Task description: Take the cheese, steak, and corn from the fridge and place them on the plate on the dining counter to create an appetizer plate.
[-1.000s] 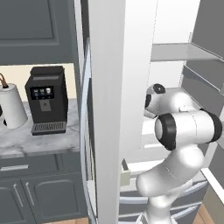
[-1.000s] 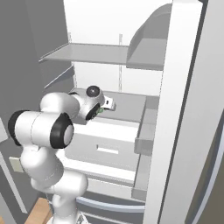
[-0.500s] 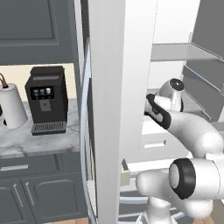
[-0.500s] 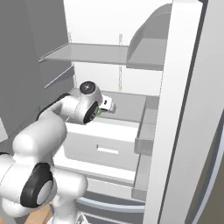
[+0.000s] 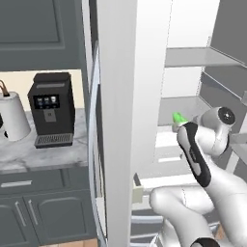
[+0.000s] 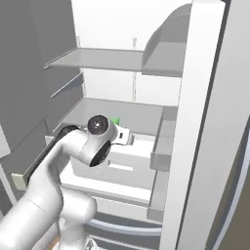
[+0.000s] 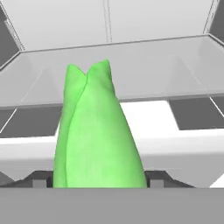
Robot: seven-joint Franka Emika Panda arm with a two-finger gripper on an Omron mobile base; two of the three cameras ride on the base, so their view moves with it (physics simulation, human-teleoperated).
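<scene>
The bright green oblong corn [image 7: 97, 135] has a matt, faintly mottled skin with soft creases running along it, like a leafy husk. Around it, the tall white fridge [image 6: 205, 122] looks like smooth, satin-finished plastic or painted metal, and its inner shelves [image 6: 105, 59] above the corn are flat pale grey with a dull sheen. Left of the fridge, the grey-veined marble worktop [image 5: 43, 149] looks polished, the black box-shaped coffee machine [image 5: 50, 108] on it has a semi-gloss plastic casing, and the dark grey cabinet fronts [image 5: 48, 212] below are matt.

Corn [image 5: 177, 117] tip behind arm inside fridge [image 5: 193, 58].
</scene>
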